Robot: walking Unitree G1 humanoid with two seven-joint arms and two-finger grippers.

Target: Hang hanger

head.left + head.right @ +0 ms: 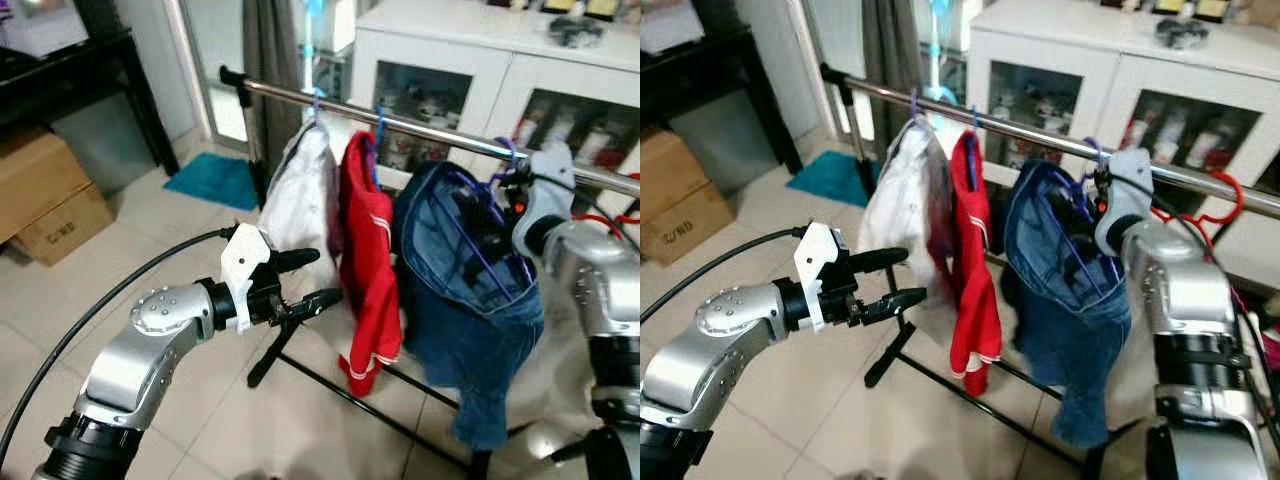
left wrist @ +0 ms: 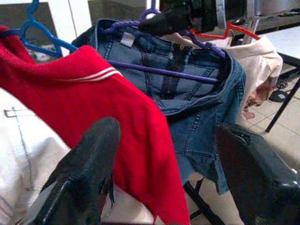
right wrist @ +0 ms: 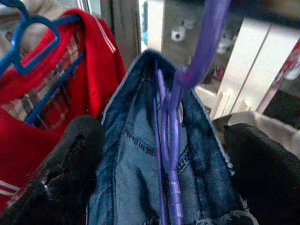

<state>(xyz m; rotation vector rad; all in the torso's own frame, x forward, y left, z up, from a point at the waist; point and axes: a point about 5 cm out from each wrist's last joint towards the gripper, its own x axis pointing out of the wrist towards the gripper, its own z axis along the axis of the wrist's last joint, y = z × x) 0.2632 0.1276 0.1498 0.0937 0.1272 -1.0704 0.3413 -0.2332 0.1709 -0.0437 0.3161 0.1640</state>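
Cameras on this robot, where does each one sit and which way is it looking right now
Left eye view: on the head, looking forward and down at the clothes rail; left gripper and right arm show.
Right eye view: beside it, same scene; right gripper is up at the denim garment.
Left wrist view: along its black fingers toward the red shirt.
Right wrist view: along its fingers at the purple hanger.
Shared: both wrist views show the red shirt and denim garment.

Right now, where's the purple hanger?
The purple hanger hangs on the rail at the robot's right, carrying the jeans, beside the red shirt, with the right claw at it.
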